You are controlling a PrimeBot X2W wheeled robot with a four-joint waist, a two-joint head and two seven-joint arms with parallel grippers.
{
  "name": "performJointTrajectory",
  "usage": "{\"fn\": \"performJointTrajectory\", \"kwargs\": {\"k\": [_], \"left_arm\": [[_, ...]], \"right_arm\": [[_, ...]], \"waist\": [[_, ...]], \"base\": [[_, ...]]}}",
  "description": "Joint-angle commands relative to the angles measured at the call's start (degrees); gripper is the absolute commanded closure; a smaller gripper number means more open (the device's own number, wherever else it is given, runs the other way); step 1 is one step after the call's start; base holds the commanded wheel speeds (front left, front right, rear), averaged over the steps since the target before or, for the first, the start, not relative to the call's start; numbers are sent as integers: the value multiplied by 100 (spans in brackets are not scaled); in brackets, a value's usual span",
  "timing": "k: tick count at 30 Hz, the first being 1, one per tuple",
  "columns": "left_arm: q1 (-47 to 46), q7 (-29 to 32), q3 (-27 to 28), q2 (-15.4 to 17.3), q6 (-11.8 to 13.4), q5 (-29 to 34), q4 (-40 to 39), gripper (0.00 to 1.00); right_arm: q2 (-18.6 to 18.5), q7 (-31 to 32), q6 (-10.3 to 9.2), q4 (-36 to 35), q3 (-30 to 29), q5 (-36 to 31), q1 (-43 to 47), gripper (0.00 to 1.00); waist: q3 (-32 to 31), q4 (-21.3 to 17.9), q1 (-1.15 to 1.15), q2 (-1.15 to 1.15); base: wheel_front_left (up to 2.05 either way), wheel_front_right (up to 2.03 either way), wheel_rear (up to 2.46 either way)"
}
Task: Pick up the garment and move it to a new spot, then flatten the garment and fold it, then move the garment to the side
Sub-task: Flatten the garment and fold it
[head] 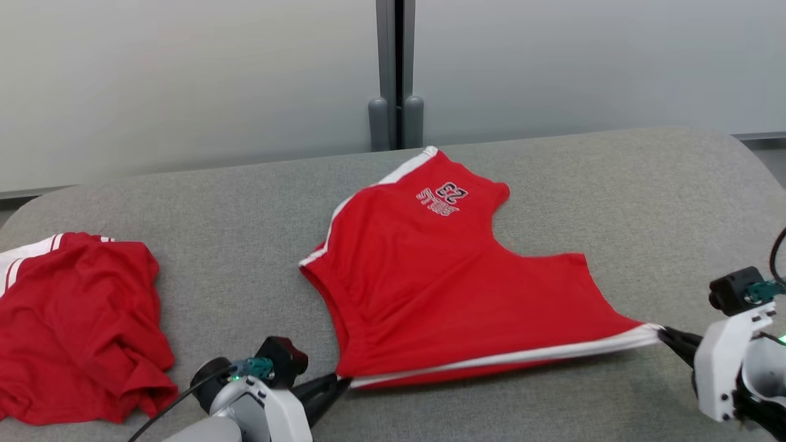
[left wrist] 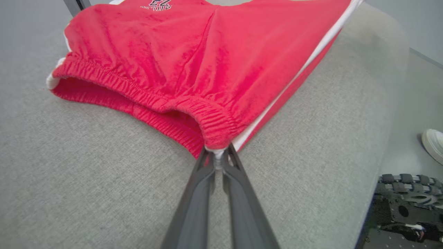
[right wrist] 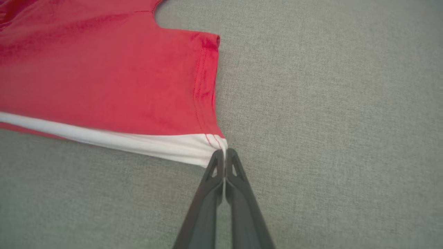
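1. The grey table [head: 645,202] lies bare from 12 to 3 o'clock of the red shorts [head: 442,276]. A second red garment [head: 73,319] is crumpled at 9 o'clock, well apart.
2. The shorts lie mid-table, waistband toward 9 o'clock, legs toward 1 and 3. The white-striped near side is taut.
3. The left gripper [head: 341,382], low at 7 o'clock, is clamped on the waistband corner. The right gripper [head: 666,334], at 4 o'clock, pinches the hem corner.
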Motion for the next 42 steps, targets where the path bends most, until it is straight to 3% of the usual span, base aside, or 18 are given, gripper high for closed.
{"fn": "performJointTrajectory", "kwargs": {"k": [1,11,16,19,28,42], "left_arm": [[69,45,5,138,3,-37,-26,100],[626,943,-71,825,3,-428,-1695,100],[592,1009,16,1017,89,-456,-2168,100],[450,900,293,971,196,-663,-2331,100],[-9,688,713,673,150,-890,-2352,100],[-1046,523,831,-197,15,-890,-1697,100]], "right_arm": [[-132,56,-15,-25,19,64,89,100],[-1516,871,-22,-1327,186,790,411,100],[-1870,889,-23,-1691,-115,785,233,100],[-1764,922,-27,-1841,-374,652,40,100],[-1578,1210,-26,-1762,-936,243,-815,100],[-995,2003,-14,-1189,-920,-753,-2620,100]], "waist": [[-22,-3,0,0],[-145,58,0,0],[-43,158,0,0],[134,328,0,0],[616,912,0,0],[1678,1659,0,0]], "base": [[0,0,0],[0,0,0],[0,0,0],[0,0,0],[0,0,0],[0,0,0]]}}
